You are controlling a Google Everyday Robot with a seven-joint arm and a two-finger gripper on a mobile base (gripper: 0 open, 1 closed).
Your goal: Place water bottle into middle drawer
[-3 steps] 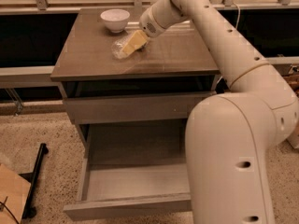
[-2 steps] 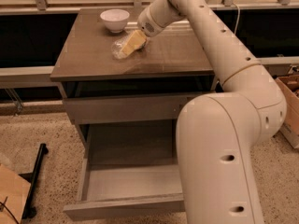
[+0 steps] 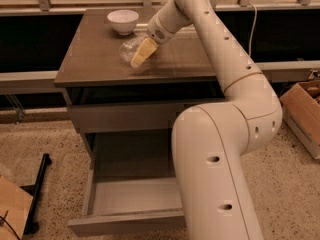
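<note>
The robot's white arm (image 3: 235,84) fills the right half of the view. It rises from a bulky segment in the foreground, bends near the counter's right edge and reaches back over the top toward the far left.

The counter (image 3: 95,59) is a brown-topped cabinet. A closed drawer front (image 3: 120,116) sits just under its front edge. Below that, the middle drawer (image 3: 125,223) is pulled well out toward the camera, showing its pale grey floor and thin side walls. The arm hides its right part.

A cardboard box (image 3: 302,109) stands on the speckled floor, well apart from the counter's right edge. A black stand (image 3: 37,184) lies on the floor to the left of the drawer.

A white bowl (image 3: 123,20) sits upright near the far edge, left of the middle.

The water bottle (image 3: 127,48) lies on its side on the counter, just in front of the bowl and apart from it, about midway between the far and front edges.

The claw (image 3: 140,54), with its yellowish tip slanting down to the left, lies against the bottle's right side. I cannot tell how wide the claw stands or whether it has hold of the bottle.
</note>
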